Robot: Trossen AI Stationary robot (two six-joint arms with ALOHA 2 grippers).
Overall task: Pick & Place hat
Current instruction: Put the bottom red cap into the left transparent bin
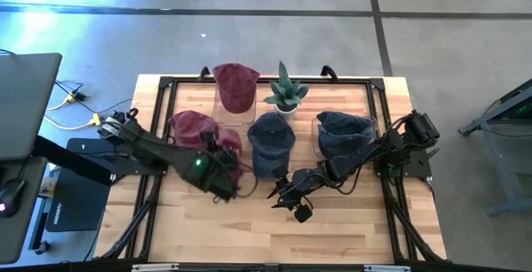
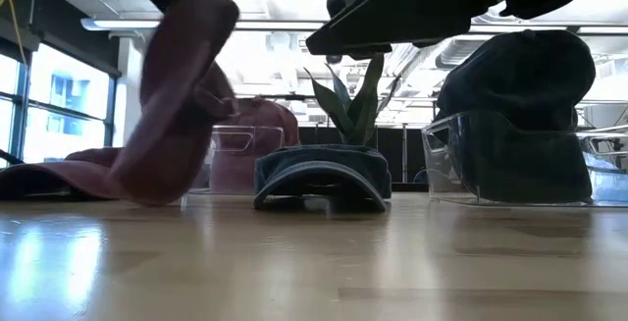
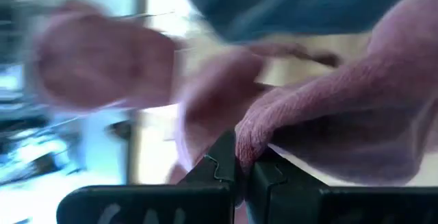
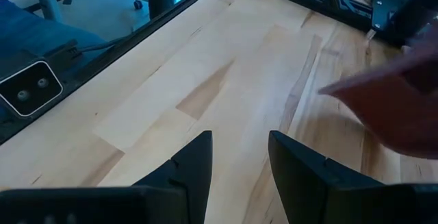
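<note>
A maroon hat (image 1: 198,131) lies left of centre, and my left gripper (image 1: 223,179) is shut on another maroon hat. In the low view that hat (image 2: 182,85) is raised while the first (image 2: 54,179) lies on the table. A blue hat (image 1: 271,139) sits flat on the table at centre, brim toward the near edge. My right gripper (image 1: 291,199) hovers open over bare wood near that brim, touching nothing; its wrist view (image 4: 239,162) shows only tabletop between the fingers. My left gripper (image 3: 241,166) pinches a rolled edge of the raised maroon hat (image 3: 252,136) between its two fingers. The cloth bunches over the fingertips, and I cannot tell how many layers are caught. The held hat (image 2: 186,56) is raised, and the maroon hat left of centre stays on the table.
At the far side, a third maroon hat (image 1: 235,85) and a second blue hat (image 1: 344,132) each sit on a clear stand. A potted plant (image 1: 285,96) stands between them. A black frame (image 1: 166,85) runs along the table edges. Bare wood (image 1: 249,230) lies near the front.
</note>
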